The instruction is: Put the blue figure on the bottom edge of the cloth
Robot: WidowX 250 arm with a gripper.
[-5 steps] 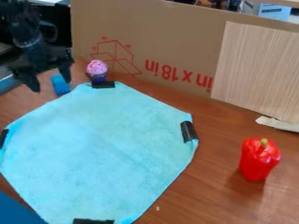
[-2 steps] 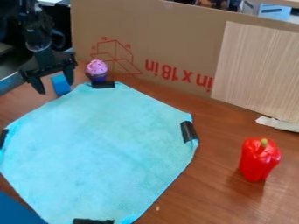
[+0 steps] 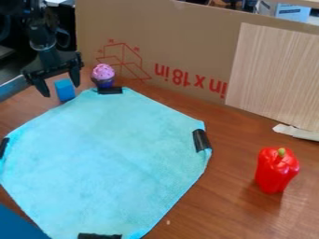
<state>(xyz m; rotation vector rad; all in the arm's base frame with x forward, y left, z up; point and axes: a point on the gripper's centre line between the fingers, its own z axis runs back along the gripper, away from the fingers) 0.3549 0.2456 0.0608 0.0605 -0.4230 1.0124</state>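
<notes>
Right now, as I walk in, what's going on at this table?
A black robot arm has its open gripper over a blue block, one finger to each side, and does not seem to have gripped it. The block sits on the wooden table, just off the far left side of the light blue cloth, and has yet to be put on the cloth's bottom edge. A toy cupcake stands by the cloth's far edge, and a red pepper stands to the right.

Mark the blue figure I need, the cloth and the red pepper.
Blue figure (image 3: 66, 93), camera view: its front face.
Cloth (image 3: 106, 158), camera view: its bare middle.
Red pepper (image 3: 274, 173), camera view: its side, below the stem.
</notes>
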